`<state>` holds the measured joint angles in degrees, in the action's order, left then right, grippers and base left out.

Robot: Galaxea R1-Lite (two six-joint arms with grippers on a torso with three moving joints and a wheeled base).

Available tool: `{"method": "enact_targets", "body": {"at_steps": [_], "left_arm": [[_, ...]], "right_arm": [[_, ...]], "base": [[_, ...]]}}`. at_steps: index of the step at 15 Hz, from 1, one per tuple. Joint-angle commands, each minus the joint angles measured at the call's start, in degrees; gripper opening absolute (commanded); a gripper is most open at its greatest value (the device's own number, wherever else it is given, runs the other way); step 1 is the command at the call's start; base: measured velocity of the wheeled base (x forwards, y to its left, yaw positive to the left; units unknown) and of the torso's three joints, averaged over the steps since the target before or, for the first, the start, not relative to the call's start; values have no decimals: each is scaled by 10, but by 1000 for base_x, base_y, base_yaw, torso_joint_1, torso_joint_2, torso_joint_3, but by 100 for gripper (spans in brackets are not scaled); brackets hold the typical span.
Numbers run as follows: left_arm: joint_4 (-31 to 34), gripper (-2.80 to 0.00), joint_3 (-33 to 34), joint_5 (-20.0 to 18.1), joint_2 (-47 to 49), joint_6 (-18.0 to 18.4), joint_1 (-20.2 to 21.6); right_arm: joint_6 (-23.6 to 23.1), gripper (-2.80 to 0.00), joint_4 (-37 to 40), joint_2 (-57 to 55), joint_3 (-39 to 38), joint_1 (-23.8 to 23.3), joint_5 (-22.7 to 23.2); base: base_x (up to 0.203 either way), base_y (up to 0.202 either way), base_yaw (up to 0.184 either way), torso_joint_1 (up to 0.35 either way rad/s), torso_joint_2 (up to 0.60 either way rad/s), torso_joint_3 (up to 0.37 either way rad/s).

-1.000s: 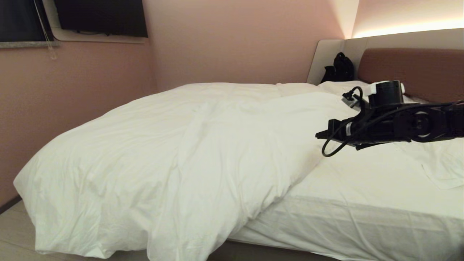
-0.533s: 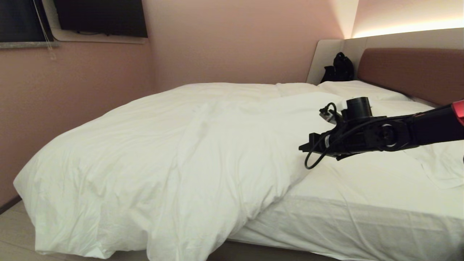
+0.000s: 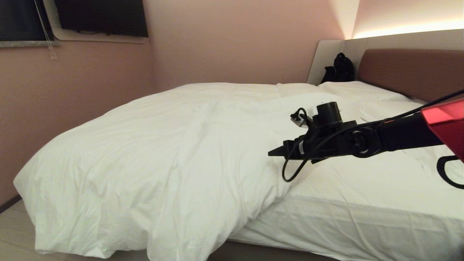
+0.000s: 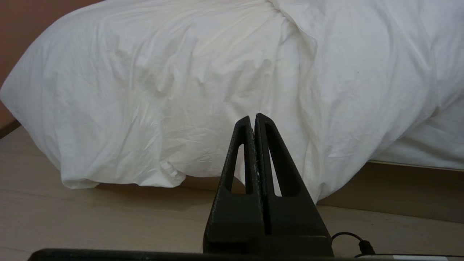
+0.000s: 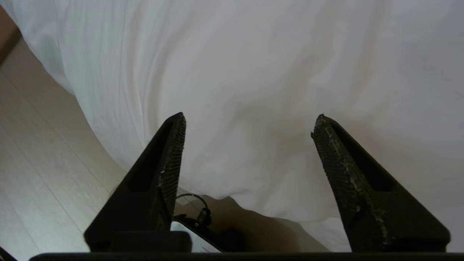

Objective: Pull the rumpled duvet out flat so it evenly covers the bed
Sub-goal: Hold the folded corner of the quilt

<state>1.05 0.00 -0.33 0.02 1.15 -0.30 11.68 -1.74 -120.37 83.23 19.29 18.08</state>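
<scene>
1. Duvet [image 3: 163, 156] bunched toward the foot half of the bed [image 3: 362, 224], hanging over its near edge down to the floor [image 4: 90, 221]; bare sheet [image 3: 369, 181] exposed toward the headboard [image 3: 409, 70].
2. Right pincer [image 3: 272, 153] stretched out over the duvet's rumpled border, fingers [image 5: 170, 156] spread wide, nothing between them; perhaps not touching the cloth, hard to judge.
3. Left pincer [image 4: 253, 119] low beside the bed, clenched, empty, pointing at the hanging duvet.

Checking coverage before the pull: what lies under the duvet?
The duvet covers the left part of the bed; whatever lies beneath is hidden. Right of its edge, bare sheet shows.
</scene>
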Motion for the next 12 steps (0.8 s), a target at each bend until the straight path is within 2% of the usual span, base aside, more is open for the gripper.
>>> {"method": "enact_targets", "body": {"at_steps": [1, 4, 6, 10, 12], "left_arm": [[0, -280, 0, 0, 0, 0, 0], [0, -280, 0, 0, 0, 0, 0], [0, -280, 0, 0, 0, 0, 0], [0, -280, 0, 0, 0, 0, 0], [0, -280, 0, 0, 0, 0, 0]], "right_arm": [[-136, 0, 0, -15, -3, 15, -21], [-176, 0, -20, -36, -10, 37, -60], [-201, 0, -91, -64, -15, 48, -96], [-205, 0, -121, -74, -13, 56, -113], [-214, 0, -137, -80, -8, 58, -139]], "base": [[0, 0, 0, 0, 0, 0], [0, 0, 0, 0, 0, 0], [0, 0, 0, 0, 0, 0], [0, 0, 0, 0, 0, 0], [0, 0, 0, 0, 0, 0]]}}
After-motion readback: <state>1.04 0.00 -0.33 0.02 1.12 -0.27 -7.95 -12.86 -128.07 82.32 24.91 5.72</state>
